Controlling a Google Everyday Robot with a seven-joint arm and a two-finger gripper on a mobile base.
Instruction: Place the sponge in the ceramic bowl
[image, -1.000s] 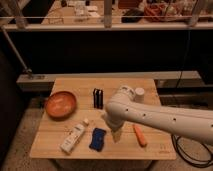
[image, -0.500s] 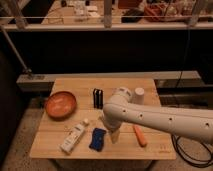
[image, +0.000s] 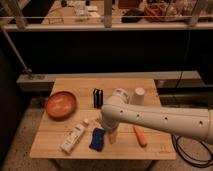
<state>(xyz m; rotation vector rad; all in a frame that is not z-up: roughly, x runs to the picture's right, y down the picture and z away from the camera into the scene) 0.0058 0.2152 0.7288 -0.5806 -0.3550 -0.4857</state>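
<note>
On the slatted, pale wooden table (image: 75, 85), the ceramic bowl (image: 61, 104) sits near the left edge: wide, shallow and round, with a glossy orange-brown glaze that catches a soft highlight inside. Right of the bowl and nearer the front edge lies the sponge (image: 97, 139), a small flat dark-blue rectangle with a matte, soft-looking surface, lying flat on the wood and well apart from the bowl. Between bowl and sponge, closer to the front, rests a white elongated bottle-like object (image: 73, 138), lying on its side at a slant, with a tiny pale item (image: 86, 121) just above its upper end (too small to identify). Directly right of the bowl stands an upright black-and-dark-blue box (image: 97, 98), thin and hard-edged. Farther right of the bowl, past the box, a small white cup (image: 138, 96) stands upright near the back of the table. A smooth, tapered orange stick (image: 140, 135), carrot-like, lies toward the front right. The robot's arm (image: 160, 120), a thick, rounded, off-white shell with small dark dots, reaches in from the right and bends downward; its gripper (image: 113, 135) hangs just beside the sponge's right side, on the side away from the bowl, well above the wood. Whether the claw is open or closed cannot be told, and it is not seen gripping anything.
</note>
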